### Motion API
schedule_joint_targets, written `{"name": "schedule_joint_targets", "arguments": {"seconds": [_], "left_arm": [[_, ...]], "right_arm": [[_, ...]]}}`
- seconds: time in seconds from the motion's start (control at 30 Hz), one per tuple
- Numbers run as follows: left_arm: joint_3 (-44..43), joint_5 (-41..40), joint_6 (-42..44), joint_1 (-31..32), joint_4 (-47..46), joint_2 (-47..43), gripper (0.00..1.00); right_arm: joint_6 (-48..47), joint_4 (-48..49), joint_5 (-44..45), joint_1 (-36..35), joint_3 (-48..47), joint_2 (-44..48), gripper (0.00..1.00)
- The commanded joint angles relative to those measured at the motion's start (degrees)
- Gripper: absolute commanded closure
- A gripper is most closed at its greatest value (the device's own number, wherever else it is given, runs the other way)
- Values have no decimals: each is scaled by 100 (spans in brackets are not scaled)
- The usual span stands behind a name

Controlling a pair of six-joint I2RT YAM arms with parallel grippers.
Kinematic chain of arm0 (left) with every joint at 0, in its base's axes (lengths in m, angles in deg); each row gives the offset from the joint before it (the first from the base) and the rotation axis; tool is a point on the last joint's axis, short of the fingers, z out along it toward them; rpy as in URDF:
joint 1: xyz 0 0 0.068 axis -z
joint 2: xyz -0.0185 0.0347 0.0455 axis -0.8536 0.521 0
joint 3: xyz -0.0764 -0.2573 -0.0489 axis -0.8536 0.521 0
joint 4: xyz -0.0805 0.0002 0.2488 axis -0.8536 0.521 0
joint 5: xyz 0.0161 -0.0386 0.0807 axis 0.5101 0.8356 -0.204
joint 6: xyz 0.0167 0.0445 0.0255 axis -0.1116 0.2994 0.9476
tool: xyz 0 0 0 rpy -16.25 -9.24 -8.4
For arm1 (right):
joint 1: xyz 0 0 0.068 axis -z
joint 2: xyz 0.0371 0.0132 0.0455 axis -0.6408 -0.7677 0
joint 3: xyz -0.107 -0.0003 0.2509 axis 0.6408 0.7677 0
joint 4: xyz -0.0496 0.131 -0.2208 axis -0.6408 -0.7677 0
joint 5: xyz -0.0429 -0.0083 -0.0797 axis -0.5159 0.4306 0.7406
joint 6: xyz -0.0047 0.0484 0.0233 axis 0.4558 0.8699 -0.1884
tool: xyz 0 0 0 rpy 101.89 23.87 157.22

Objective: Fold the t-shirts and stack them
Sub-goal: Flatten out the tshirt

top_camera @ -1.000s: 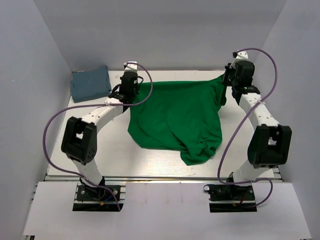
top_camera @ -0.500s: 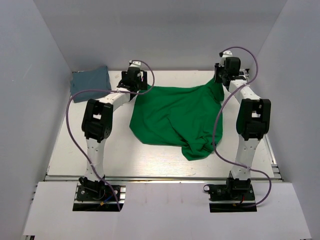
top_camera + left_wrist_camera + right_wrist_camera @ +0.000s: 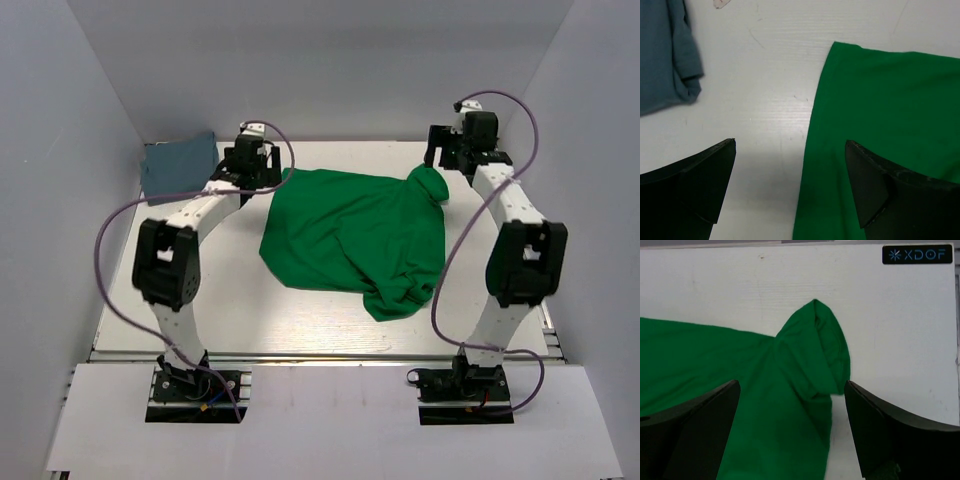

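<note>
Both end effectors stand wide open and carry nothing. Your left end effector (image 3: 790,150) hangs over the far left corner of the green t-shirt (image 3: 345,235), and your right end effector (image 3: 791,390) hangs over its far right corner. I judge they are placed so because these two corners are the natural places to take the cloth and pull it flat.

The green t-shirt lies in the middle of the counter (image 3: 220,310), spread out but not flat. Its far edge runs almost straight between the two end effectors. The far right corner is doubled over into a small hump (image 3: 820,350), and the near right part is gathered in a thick bunch (image 3: 400,295). So the shirt does not look ready for folding, and you should probably smooth it first.

The slate grey-blue t-shirt (image 3: 180,168) sits already folded in the far left corner of the counter, well apart from the green one and just beside the left wall (image 3: 100,150). It seems to be parked there as the base of the stack, so the green one, once folded, should go on top of it.
</note>
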Motion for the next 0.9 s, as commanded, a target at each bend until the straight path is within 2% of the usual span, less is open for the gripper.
{"name": "schedule_joint_targets", "arguments": {"seconds": [0.0, 0.07, 0.1, 0.27, 0.4, 0.6, 0.8, 0.87], "left_arm": [[515, 155, -533, 8, 505, -1106, 0], [1130, 391, -658, 69, 506, -1424, 0], [1497, 454, -719, 131, 506, -1574, 0], [2528, 1095, -1080, 131, 444, -2408, 0], [3204, 1482, -1300, 298, 383, -2673, 0], [3942, 1421, -1414, 702, 857, -3078, 0], [4243, 1482, -1414, 1124, 743, -3035, 0], [4313, 1483, -1362, 1238, 559, -2956, 3]], "right_arm": [[708, -670, 30, 5, 536, 946, 10], [901, -637, -513, -30, 1214, 1465, 10], [1007, -454, -655, -30, 1964, 1834, 10], [1175, -557, -823, -311, 3052, 3162, 10], [1272, -733, -1122, -741, 3870, 4016, 10], [1377, -1505, -929, -1663, 4520, 4474, 10], [1755, -1981, -516, -2778, 4969, 4475, 10], [1921, -2042, -464, -2965, 5091, 4370, 10]]}}
